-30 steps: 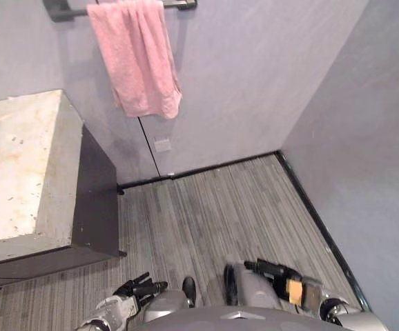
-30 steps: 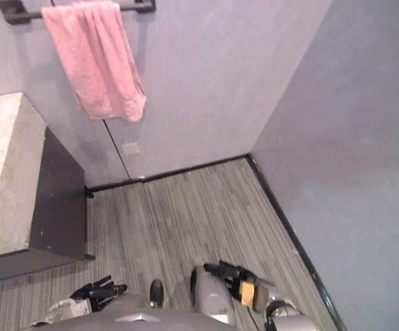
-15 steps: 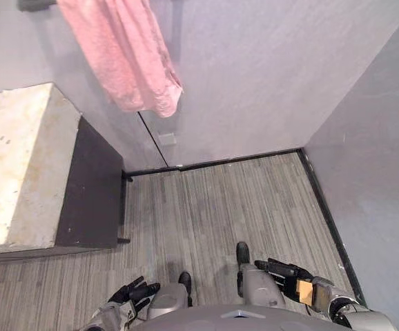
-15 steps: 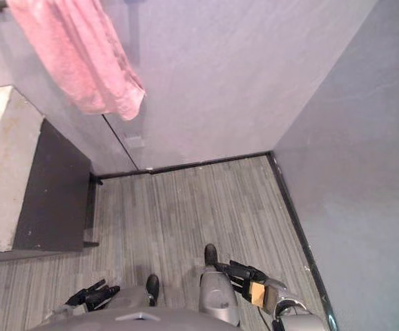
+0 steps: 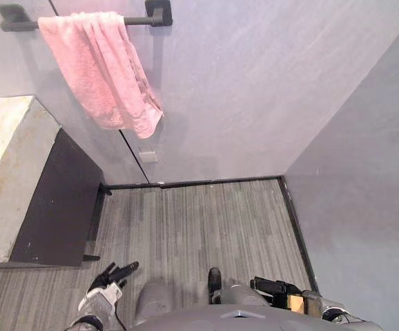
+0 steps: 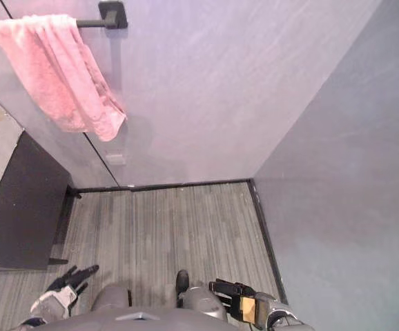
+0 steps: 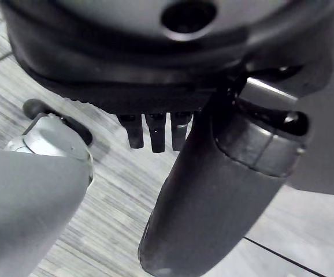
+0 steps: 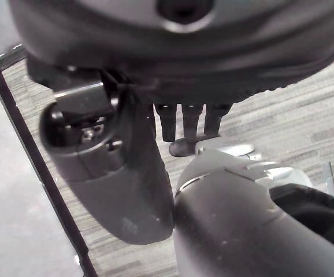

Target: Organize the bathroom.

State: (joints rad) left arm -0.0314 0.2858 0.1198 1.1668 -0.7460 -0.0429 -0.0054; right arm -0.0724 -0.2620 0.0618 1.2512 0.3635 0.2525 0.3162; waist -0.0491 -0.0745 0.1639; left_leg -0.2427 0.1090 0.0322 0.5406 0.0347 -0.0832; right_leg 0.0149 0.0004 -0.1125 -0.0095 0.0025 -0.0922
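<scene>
a pink towel (image 5: 103,69) hangs at the upper left of the head views, draped over a dark bar (image 5: 82,21) fixed to the pale grey wall (image 5: 255,89). the bar runs roughly level across the frame; the towel's long axis drops from it and slants down toward the right, ending in a rumpled lower corner. its cloth looks soft and nubbly, bunched in loose folds.

at the left edge stands a vanity (image 5: 54,207) with a flat black side panel and a pale, mottled stone-like top (image 5: 3,165), blocky and square-cornered. the floor (image 5: 206,221) is grey, streaked planking, edged by a thin black skirting where it meets the walls.

the left hand (image 5: 110,276) shows at the lower left, fingers straight and relaxed, holding nothing; its wrist view shows the same over the planks. the right hand (image 5: 272,286) shows at the lower right, fingers extended and empty.
</scene>
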